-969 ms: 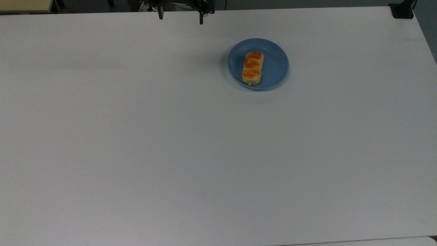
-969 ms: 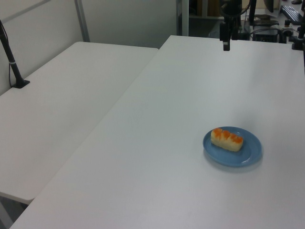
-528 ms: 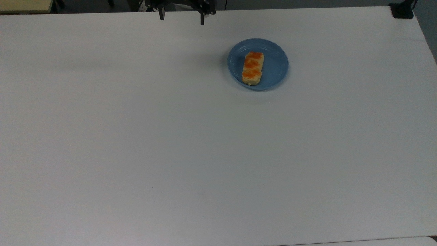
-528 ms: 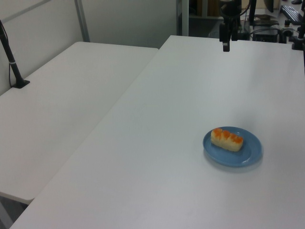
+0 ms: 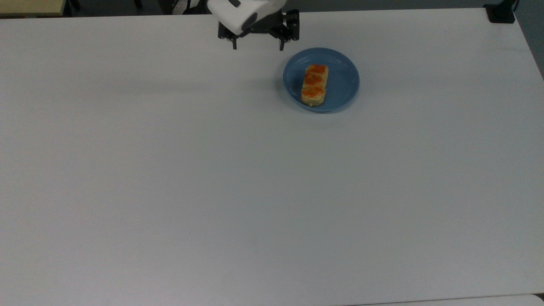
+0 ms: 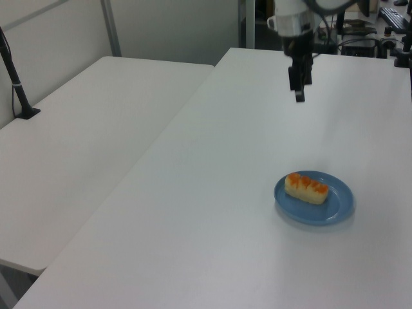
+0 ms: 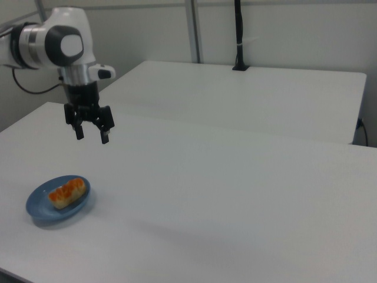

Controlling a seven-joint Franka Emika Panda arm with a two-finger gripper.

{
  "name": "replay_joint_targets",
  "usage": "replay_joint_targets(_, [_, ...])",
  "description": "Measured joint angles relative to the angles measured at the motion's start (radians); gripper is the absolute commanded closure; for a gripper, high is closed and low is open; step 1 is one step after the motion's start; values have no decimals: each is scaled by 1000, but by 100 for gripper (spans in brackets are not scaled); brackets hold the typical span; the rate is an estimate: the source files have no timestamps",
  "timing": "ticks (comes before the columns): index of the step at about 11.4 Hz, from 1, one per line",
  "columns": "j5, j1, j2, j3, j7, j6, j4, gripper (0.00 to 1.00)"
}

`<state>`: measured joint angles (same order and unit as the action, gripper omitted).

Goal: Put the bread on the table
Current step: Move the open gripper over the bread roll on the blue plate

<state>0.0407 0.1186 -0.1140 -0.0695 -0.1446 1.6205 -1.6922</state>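
White table (image 5: 170, 170), bread (image 5: 315, 84) on plate (image 5: 344, 85), well apart from open gripper (image 5: 257, 46)

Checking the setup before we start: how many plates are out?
1: a blue plate on the table, toward the top view's upper right, with the bread lying on it.

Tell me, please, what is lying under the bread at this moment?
The bread lies on a round blue plate, which stands on the white table. The bread covers the middle of the plate, so that part cannot be seen. The open gripper is apart from it.
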Motion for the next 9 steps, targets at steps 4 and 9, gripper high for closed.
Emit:
replay_joint_targets(4, [-2, 19, 27, -128, -191, 320, -250, 0])
replay_joint_targets(9, [-2, 33, 23, -213, -365, 437, -386, 0])
